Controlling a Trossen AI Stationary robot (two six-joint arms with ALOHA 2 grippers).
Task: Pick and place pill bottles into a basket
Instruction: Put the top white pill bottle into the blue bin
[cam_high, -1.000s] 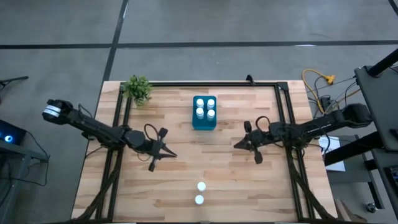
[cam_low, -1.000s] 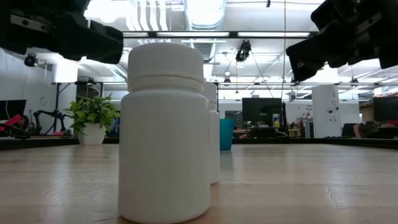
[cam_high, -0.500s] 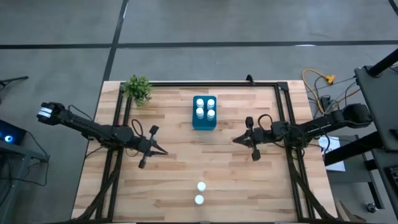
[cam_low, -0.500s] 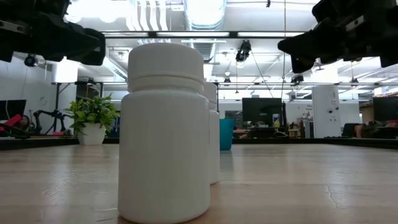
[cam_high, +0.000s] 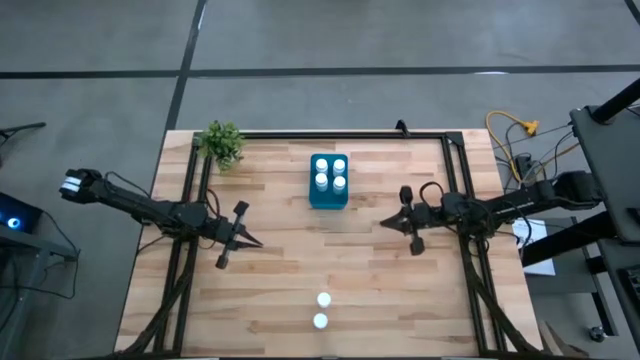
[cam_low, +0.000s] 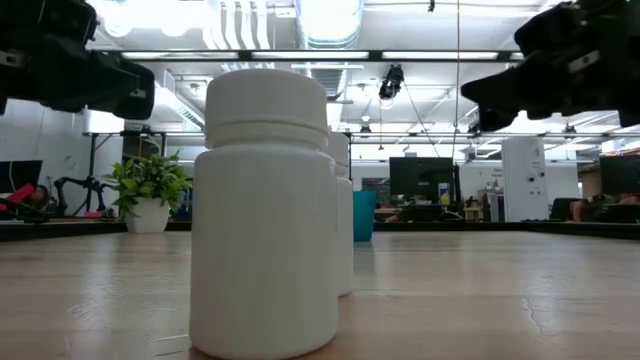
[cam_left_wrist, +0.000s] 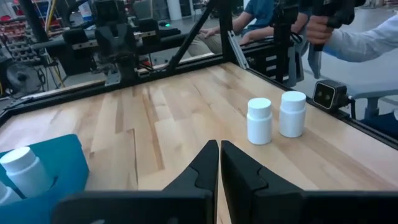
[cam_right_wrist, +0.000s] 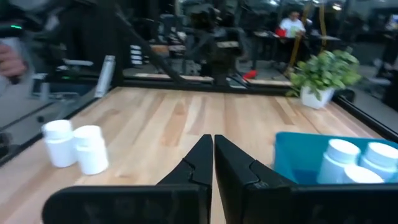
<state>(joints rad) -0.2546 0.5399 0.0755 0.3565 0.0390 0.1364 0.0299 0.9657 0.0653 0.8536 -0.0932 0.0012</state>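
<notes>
Two white pill bottles (cam_high: 321, 310) stand side by side, almost touching, near the front edge of the wooden table (cam_high: 280, 300), one just behind the other; in the low view the nearer one (cam_low: 265, 210) fills the foreground and hides most of its neighbour. Neither is held.

Farther back, above mid-table, the two dark arms hang clear of the wood on either side. The left gripper (cam_high: 258, 243) sits left of centre with its fingers pressed together, tips meeting and nothing between them, as its own wrist camera shows (cam_left_wrist: 219, 149). The right gripper (cam_high: 384, 224) mirrors it on the right side, its fingers likewise closed tight and empty (cam_right_wrist: 212, 142). Both point inward toward the middle of the table, well apart from the two loose bottles.

Beyond them, near the table's far edge and roughly centred, stands the teal-blue basket (cam_high: 328, 198), upright, with four white-capped bottles (cam_high: 330, 175) set inside it in two pairs. A small green plant (cam_high: 221, 143) in a white pot occupies the far left corner. At the room's edge, in the left wrist view, a person's light-blue sleeve (cam_left_wrist: 367, 43) shows just beyond the table.
</notes>
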